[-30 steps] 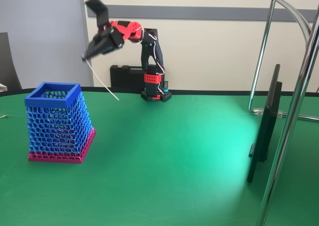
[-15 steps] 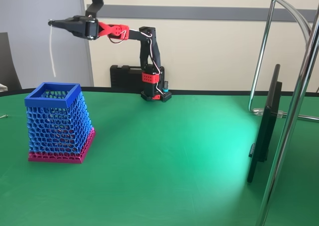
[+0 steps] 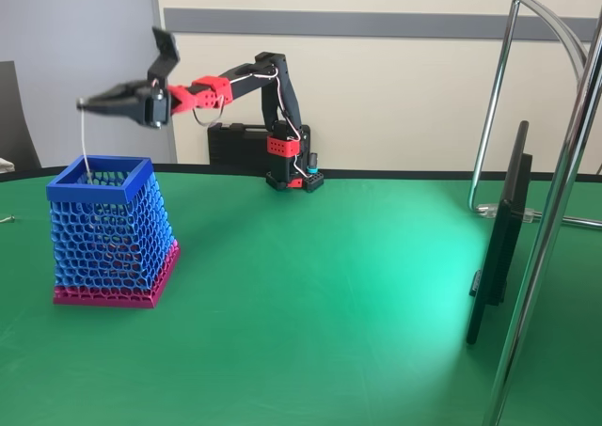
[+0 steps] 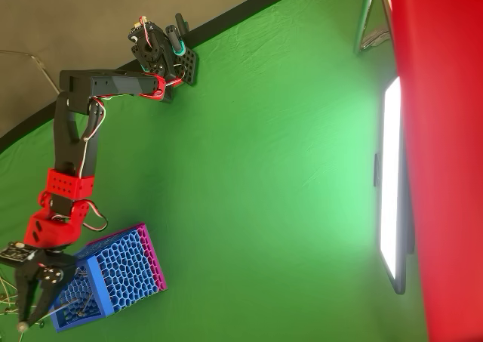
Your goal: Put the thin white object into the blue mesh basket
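White and very slender, the thin white object hangs straight down from the tip of the end effector in the fixed view, its upper end pinched between the black fingers and its lower end reaching the open top of the blue mesh basket, just inside the far left corner of the rim. Whether the lower tip touches the mesh inside cannot be told. The end effector is pressed together on the stick's top, held out almost level above the basket's left side, with the arm stretched from its base at the back of the counter.

From the overhead view the black end effector sits over the basket's outer edge, and the stick shows as a faint pale line crossing the basket opening. The basket stands upright on the green counter, with a solid blue rim, light-blue honeycomb walls and a magenta band at the bottom.

Behind the arm's base a black case rests against the wall. On the right of the fixed view a dark flat panel stands edge-on beside chrome tubes.
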`<action>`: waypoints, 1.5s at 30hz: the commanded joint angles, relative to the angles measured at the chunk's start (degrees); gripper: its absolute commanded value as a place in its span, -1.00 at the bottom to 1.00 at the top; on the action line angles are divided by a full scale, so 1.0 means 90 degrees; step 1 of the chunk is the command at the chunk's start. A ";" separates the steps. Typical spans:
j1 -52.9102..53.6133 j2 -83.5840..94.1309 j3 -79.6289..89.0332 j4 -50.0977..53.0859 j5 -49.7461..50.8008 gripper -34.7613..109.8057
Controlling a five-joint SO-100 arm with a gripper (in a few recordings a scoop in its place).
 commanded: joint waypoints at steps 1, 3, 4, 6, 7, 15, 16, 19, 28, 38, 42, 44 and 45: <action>-0.0146 0.0635 0.0391 -0.0186 0.0078 -0.50; -0.0225 0.0820 0.0693 -0.0186 0.0156 -0.49; -0.0264 0.0908 0.0820 -0.0186 0.0186 -0.48; -0.0313 0.1074 0.1016 -0.0186 0.0244 -0.46; -0.0322 0.1152 0.1084 -0.0186 0.0273 -0.45; -0.0498 0.1973 0.1865 -0.0186 0.0381 -0.43; -0.0518 0.2100 0.2012 -0.0186 0.0391 -0.43; -0.0566 0.2480 0.2412 -0.0195 0.0391 -0.42; -0.0693 0.3691 0.3555 -0.0254 0.0508 -0.41; -0.0479 0.4473 0.4658 -0.0771 0.0537 -0.42; -0.0215 0.4287 0.4678 -0.0840 0.0635 -0.43; -0.0088 0.4033 0.4668 -0.1113 0.0635 -0.42; -0.0010 0.3857 0.4639 -0.1299 0.0615 -0.42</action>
